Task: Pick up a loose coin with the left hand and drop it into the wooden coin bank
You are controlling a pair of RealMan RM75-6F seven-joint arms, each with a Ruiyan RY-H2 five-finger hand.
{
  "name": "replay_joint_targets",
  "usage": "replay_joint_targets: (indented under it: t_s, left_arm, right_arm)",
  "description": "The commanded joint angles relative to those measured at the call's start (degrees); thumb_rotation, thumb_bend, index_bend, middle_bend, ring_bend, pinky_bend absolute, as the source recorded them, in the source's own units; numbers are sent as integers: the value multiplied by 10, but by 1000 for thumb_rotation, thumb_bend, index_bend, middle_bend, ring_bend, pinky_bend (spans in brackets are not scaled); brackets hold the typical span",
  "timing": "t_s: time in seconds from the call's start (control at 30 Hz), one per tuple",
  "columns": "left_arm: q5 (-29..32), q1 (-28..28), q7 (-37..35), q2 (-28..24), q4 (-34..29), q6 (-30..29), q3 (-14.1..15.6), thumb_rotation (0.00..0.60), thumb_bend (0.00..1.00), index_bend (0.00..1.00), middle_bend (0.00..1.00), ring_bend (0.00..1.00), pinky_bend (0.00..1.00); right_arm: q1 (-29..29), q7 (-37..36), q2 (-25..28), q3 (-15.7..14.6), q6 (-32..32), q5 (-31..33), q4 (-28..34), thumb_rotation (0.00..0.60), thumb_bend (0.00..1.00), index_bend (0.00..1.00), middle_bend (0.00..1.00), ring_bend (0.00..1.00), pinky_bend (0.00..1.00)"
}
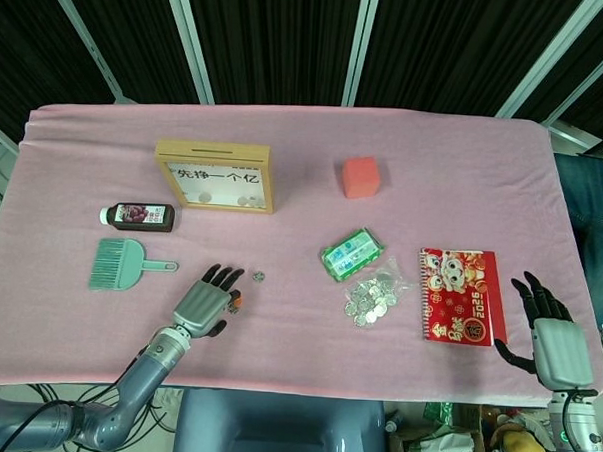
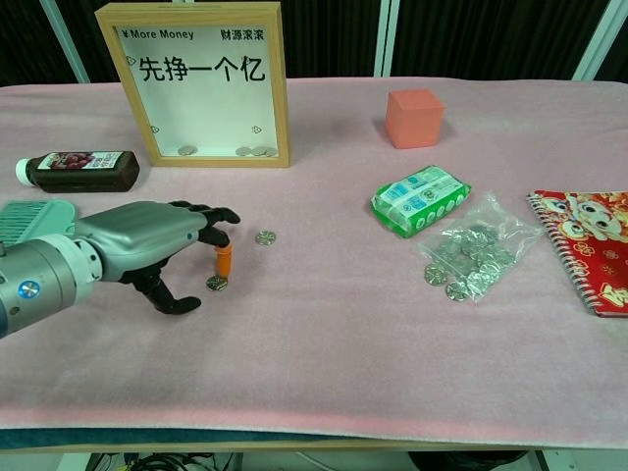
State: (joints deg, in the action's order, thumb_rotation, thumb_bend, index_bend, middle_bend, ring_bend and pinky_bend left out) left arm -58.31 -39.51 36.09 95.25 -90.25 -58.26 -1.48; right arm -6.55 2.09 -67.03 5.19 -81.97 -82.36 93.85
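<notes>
My left hand (image 2: 147,245), fingers spread, hovers over the pink desk; small round silver coin (image 2: 217,283) lies just under my orange fingertip. Grasp step: next, pinch it.

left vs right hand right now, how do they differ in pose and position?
The left hand reaches out over the cloth, fingers spread above a loose coin; the right hand sits at the table's near right edge, beside the red notebook, with no coin under it. The left hand shows in both views, the right hand only in the head view. Both hold nothing.
</notes>
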Motion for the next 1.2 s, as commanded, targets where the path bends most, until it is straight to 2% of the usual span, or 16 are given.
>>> replay_joint_targets:
  t_s: [0.03,0.77,1.2]
  left_arm:
    - [-1,0,0,1,3,-1,0,600,334,402,27,0,0]
    - [-3,0,4,9,13,2,1,600,334,427,29,0,0]
    - [7,-2,15,14,23,4,-2,600,381,460,42,0,0]
  right_arm:
    - [0,0,0,0,0,0,0,600,142,119,14,96,193]
    - [0,-1,1,0,1,1,2,600,143,119,14,96,193]
    - [0,-1,1,-1,2,1,3,600,143,119,14,96,193]
